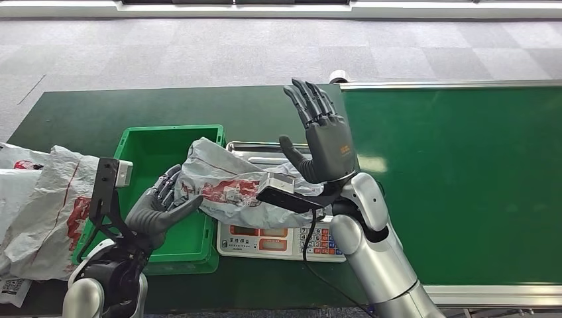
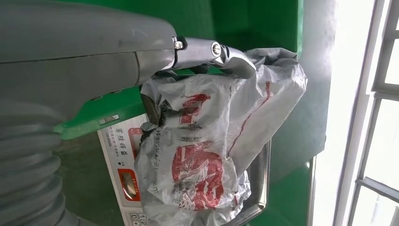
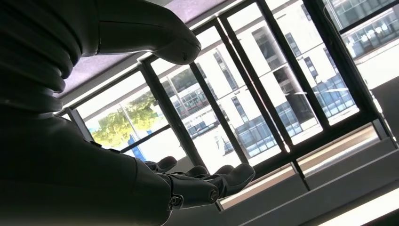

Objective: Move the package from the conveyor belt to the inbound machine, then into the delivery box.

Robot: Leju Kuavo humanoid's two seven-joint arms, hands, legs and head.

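At centre frame, the crumpled grey plastic package with red print (image 1: 228, 189) lies across the white weighing scale (image 1: 278, 240), overlapping the green plastic box (image 1: 142, 156). The left hand (image 1: 158, 209) is open at its edge; it should drag leftward and release low. The right hand (image 1: 321, 136) hovers spread, empty.

Left robot hand (image 1: 158, 209) low, fingers extended and open — right robot hand (image 1: 323, 136) raised upright, fingers spread, holding nothing

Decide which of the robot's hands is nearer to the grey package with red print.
Left. The left hand is open at the package's edge over the green bin. The right hand is raised open beside it, not touching.
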